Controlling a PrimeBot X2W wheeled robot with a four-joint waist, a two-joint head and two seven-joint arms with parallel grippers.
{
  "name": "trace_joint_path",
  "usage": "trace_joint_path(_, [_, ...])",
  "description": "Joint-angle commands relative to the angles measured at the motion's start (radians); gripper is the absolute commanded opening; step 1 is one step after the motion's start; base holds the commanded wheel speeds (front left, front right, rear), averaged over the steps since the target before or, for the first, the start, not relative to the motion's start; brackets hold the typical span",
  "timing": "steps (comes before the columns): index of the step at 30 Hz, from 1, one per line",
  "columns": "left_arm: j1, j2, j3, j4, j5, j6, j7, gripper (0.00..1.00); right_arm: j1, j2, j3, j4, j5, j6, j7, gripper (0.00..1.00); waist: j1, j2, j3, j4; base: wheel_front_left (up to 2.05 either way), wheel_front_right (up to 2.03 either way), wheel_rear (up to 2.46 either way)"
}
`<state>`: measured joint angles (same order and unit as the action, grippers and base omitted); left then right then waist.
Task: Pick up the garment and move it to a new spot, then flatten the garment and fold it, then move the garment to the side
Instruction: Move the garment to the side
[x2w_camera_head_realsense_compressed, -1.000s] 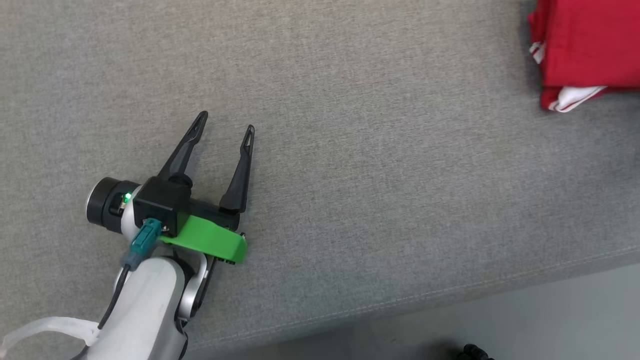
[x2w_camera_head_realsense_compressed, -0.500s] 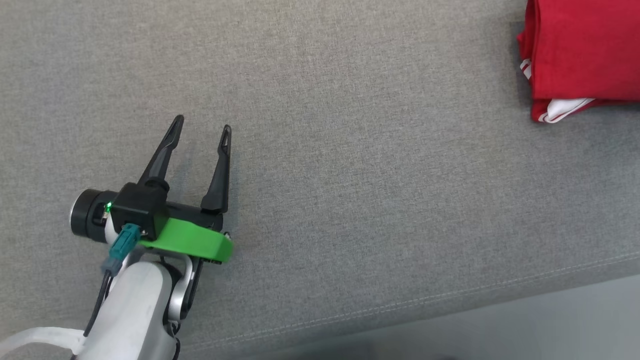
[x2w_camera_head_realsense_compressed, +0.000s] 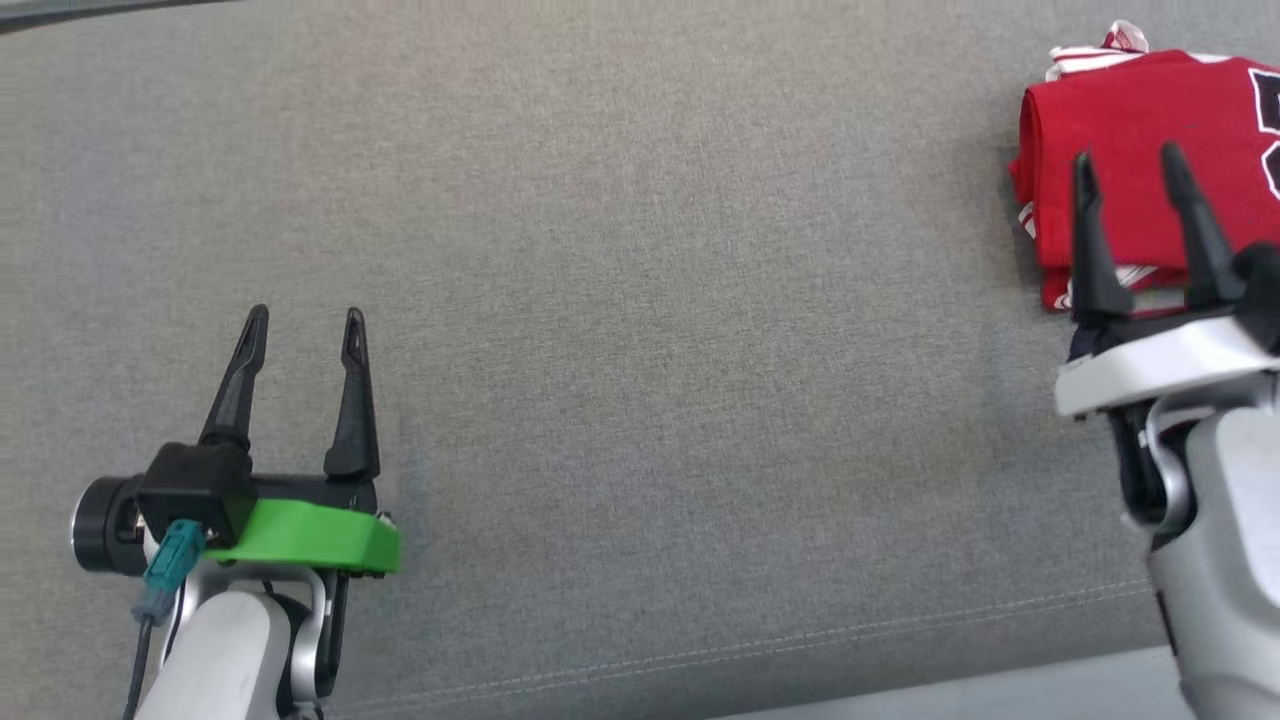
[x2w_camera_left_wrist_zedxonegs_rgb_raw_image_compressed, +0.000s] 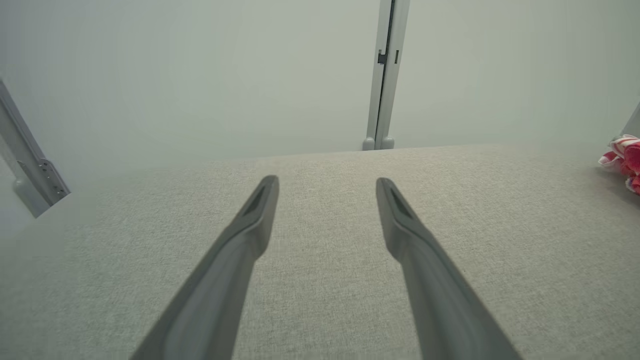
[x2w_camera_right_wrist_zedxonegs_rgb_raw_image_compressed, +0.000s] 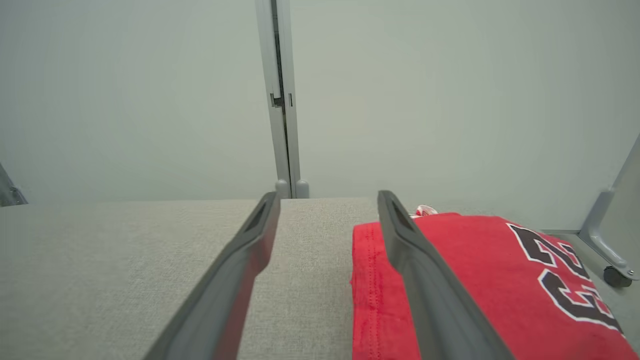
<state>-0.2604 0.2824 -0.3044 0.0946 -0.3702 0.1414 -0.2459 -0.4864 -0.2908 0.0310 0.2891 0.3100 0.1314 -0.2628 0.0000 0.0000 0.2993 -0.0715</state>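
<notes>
Garment (x2w_camera_head_realsense_compressed: 1130, 100) lies folded on grey surface (x2w_camera_head_realsense_compressed: 650, 300); left pincer (x2w_camera_head_realsense_compressed: 305, 314) and right pincer (x2w_camera_head_realsense_compressed: 1126, 155) gape, released.

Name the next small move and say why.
Probably draw the right gripper back toward rest, like the left gripper. The garment lies folded at the right side of the table, and both grippers stand open and empty, so the job looks done.

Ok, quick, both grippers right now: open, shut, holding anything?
Left gripper: open, holding nothing.
Right gripper: open, holding nothing, fingers over the folded red garment.
</notes>
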Motion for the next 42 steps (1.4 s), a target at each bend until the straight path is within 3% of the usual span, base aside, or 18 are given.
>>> trace_joint_path(1, [0.027, 0.009, 0.008, -0.006, -0.004, 0.009, -0.005, 1.0, 0.051, 0.026, 0.007, -0.028, -0.009, -0.002, -0.003, 1.0, 0.0, 0.0, -0.068, 0.042, 0.0, 0.0, 0.0])
trace_joint_path(7, [0.106, 0.026, 0.024, -0.018, -0.011, 0.017, -0.011, 1.0, 0.207, 0.127, 0.02, -0.105, -0.051, -0.002, -0.003, 1.0, 0.0, 0.0, -0.135, 0.058, 0.0, 0.0, 0.0])
trace_joint_path(17, [0.244, 0.034, 0.038, -0.034, -0.022, 0.044, -0.015, 1.0, 0.436, 0.206, -0.031, -0.196, -0.132, -0.002, 0.033, 1.0, 0.0, 0.0, -0.26, 0.07, 0.0, 0.0, 0.0])
trace_joint_path(26, [0.306, 0.046, 0.04, -0.044, -0.037, 0.06, 0.005, 1.0, 0.553, 0.232, -0.065, -0.279, -0.178, -0.001, 0.101, 1.0, 0.0, 0.0, -0.313, 0.075, 0.0, 0.0, 0.0])
trace_joint_path(42, [0.328, 0.054, 0.043, -0.038, -0.058, 0.067, 0.019, 1.0, 0.608, 0.239, -0.098, -0.345, -0.192, -0.001, 0.139, 1.0, 0.0, 0.0, -0.328, 0.082, 0.0, 0.0, 0.0])
